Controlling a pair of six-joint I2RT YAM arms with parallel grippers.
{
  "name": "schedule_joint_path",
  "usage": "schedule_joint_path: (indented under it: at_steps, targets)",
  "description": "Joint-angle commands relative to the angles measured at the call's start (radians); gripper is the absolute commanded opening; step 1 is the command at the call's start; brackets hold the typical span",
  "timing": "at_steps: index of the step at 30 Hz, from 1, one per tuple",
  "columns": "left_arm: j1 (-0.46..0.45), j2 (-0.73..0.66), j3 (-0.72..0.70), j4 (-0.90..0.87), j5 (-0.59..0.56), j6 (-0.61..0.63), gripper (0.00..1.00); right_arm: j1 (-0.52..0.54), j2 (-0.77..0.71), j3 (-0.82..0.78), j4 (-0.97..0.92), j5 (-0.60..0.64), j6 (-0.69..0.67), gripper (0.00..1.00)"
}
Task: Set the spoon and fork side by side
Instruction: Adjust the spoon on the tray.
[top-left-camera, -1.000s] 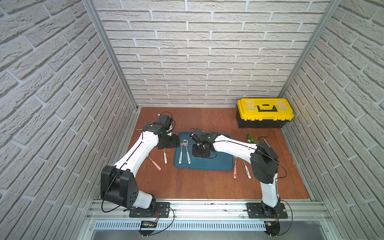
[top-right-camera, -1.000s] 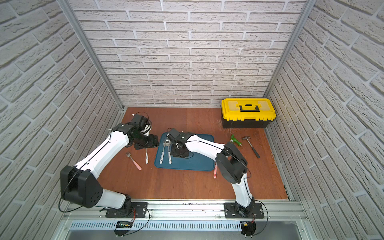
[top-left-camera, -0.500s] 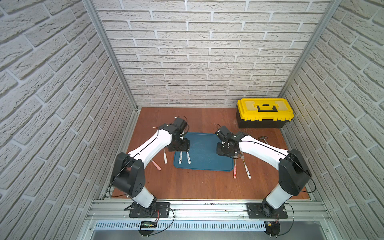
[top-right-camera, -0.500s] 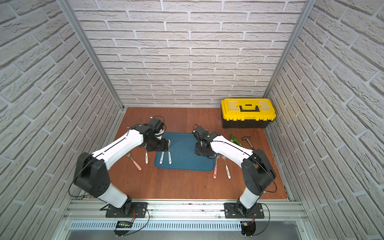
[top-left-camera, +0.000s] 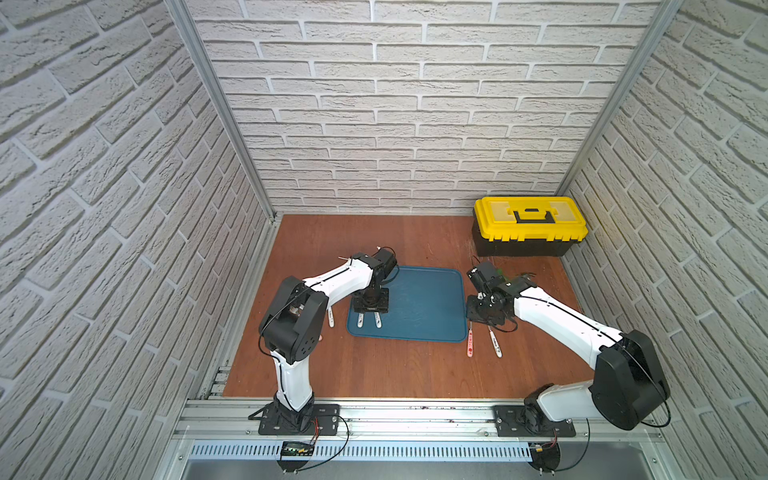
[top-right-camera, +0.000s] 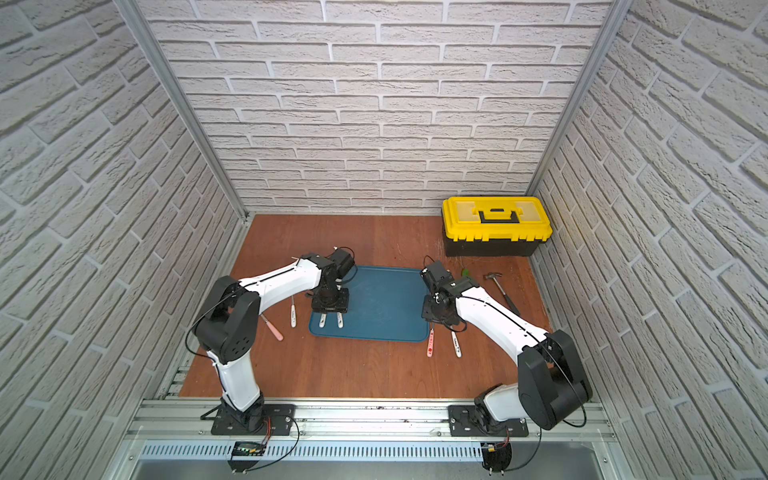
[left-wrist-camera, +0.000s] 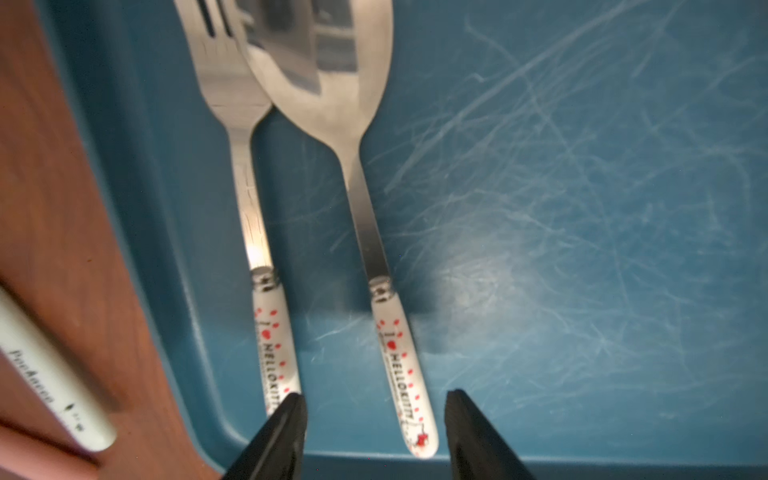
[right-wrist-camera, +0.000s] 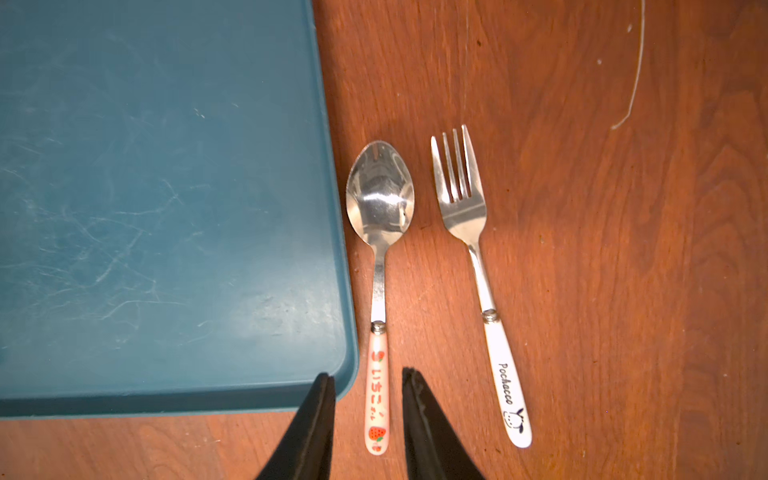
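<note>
We found the left jaws released, their fingers (left-wrist-camera: 282, 440) standing apart over the near left corner of the blue tray (left-wrist-camera: 582, 270). The Hello Kitty spoon (left-wrist-camera: 368, 232) lay flat on the tray. The end of its handle sat between those fingers, closer to one than the other and gripped by neither. The Hello Kitty fork (left-wrist-camera: 251, 208) lay just beside it, the two handles roughly parallel and apart. The spoon's bowl met the fork's head, touching or overlapping; we could not tell which. One fingertip hid the end of the fork's handle. The fork ran close along the tray's raised left rim, and both handle ends sat near the front rim. On the spoon's other side the scratched tray floor spread wide.

The right jaws stood narrowly parted, grasping nothing. The handle of the strawberry spoon (right-wrist-camera: 379, 266) lay between them, with a sliver of the wooden surface (right-wrist-camera: 623, 291) showing on either side. That spoon lay on the surface just beside the tray's right edge and parallel to it. The Pochacco fork (right-wrist-camera: 478, 266) lay beside it on the side away from the tray, heads pointing the same way, with a gap between them. Beyond the fork lay bare wood, then a hammer (top-right-camera: 503, 291) and a yellow toolbox (top-left-camera: 530, 226). Left of the tray lay a white-handled piece (top-right-camera: 293, 316) and a pink-handled one (top-right-camera: 272, 328).
</note>
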Motion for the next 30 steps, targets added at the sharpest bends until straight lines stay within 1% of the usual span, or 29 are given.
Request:
schedule_joint_path:
  at_steps: [1,8,13,24,30]
  targets:
    - [-0.015,0.025,0.014,0.030,-0.012,-0.033,0.57,-0.008,-0.027,-0.009,0.026,-0.007,-0.026,0.33]
    - [-0.023,0.046,0.003,0.046,-0.017,-0.035,0.52,-0.020,-0.035,-0.038,0.043,-0.021,-0.033,0.33]
    - [-0.024,0.057,0.004,0.040,-0.021,-0.014,0.42,-0.026,-0.039,-0.051,0.058,-0.030,-0.030,0.32]
    - [-0.024,0.059,0.020,-0.013,-0.070,0.012,0.39,-0.029,-0.042,-0.080,0.082,-0.043,-0.022,0.32]
    - [-0.024,0.061,0.019,-0.021,-0.074,0.026,0.33,-0.029,-0.041,-0.081,0.086,-0.048,-0.022,0.31]
